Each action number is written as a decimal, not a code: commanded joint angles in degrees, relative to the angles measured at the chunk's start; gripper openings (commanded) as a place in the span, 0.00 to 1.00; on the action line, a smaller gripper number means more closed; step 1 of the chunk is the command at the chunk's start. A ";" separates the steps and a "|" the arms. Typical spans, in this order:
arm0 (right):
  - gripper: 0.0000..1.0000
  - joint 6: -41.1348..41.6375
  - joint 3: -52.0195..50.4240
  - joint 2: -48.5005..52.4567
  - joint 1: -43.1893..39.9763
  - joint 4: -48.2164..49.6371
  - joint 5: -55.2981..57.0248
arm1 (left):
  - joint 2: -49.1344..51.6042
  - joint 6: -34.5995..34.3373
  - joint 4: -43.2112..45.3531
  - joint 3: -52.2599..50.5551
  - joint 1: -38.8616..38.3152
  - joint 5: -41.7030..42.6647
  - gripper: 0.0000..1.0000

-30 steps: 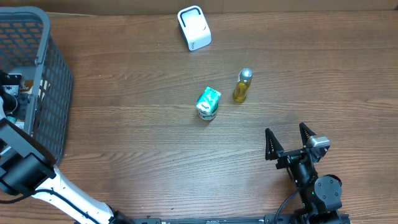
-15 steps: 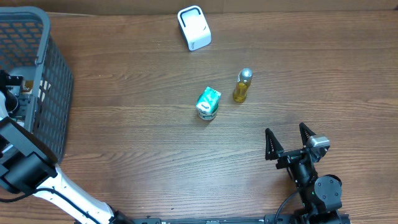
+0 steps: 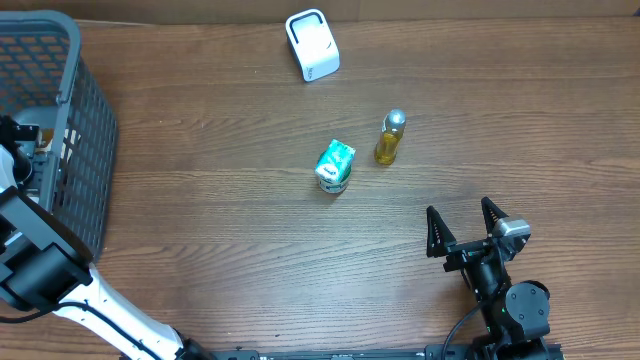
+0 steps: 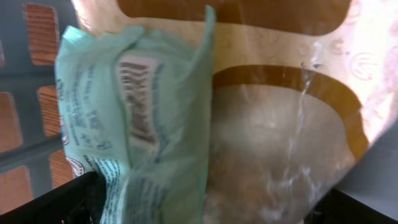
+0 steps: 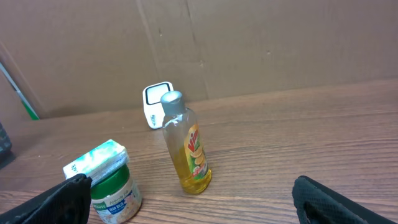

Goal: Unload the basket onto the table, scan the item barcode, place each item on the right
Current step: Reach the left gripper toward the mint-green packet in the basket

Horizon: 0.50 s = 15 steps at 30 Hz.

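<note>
We find the left gripper (image 4: pixel 208 194) lowered inside the grey basket (image 3: pixel 75 110) at the left edge of the table (image 3: pixel 220 240), its jaws spread wide and pinching nothing. The green pouch (image 4: pixel 124 106), which we take to be the item for scanning, lies just in front of it against a tan bag (image 4: pixel 286 143), with its barcode (image 4: pixel 138 102) facing the wrist camera. The right gripper (image 3: pixel 459 210) sits near the front right of the table, jaws likewise spread and empty. The white scanner (image 3: pixel 312 45) stands at the far edge, well apart from the basket. The chief hazard, in our judgement, is a double pick: the two packets overlap, so a closure here may catch the tan bag with the pouch or instead of it. Both appear to be slack film; a pinch on a loose fold may slip during the lift, or crumple the printed panel so that the code does not read. The basket wall may snag a finger or the pouch on the way out. The jar (image 3: pixel 334 168) and the yellow bottle (image 3: pixel 390 138) stand near mid-table, where a low carry could topple them.
</note>
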 commanded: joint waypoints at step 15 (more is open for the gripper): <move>1.00 0.20 -0.57 -0.28 -0.11 0.37 0.48 | -0.63 -7.43 -1.01 2.47 -1.07 3.26 0.13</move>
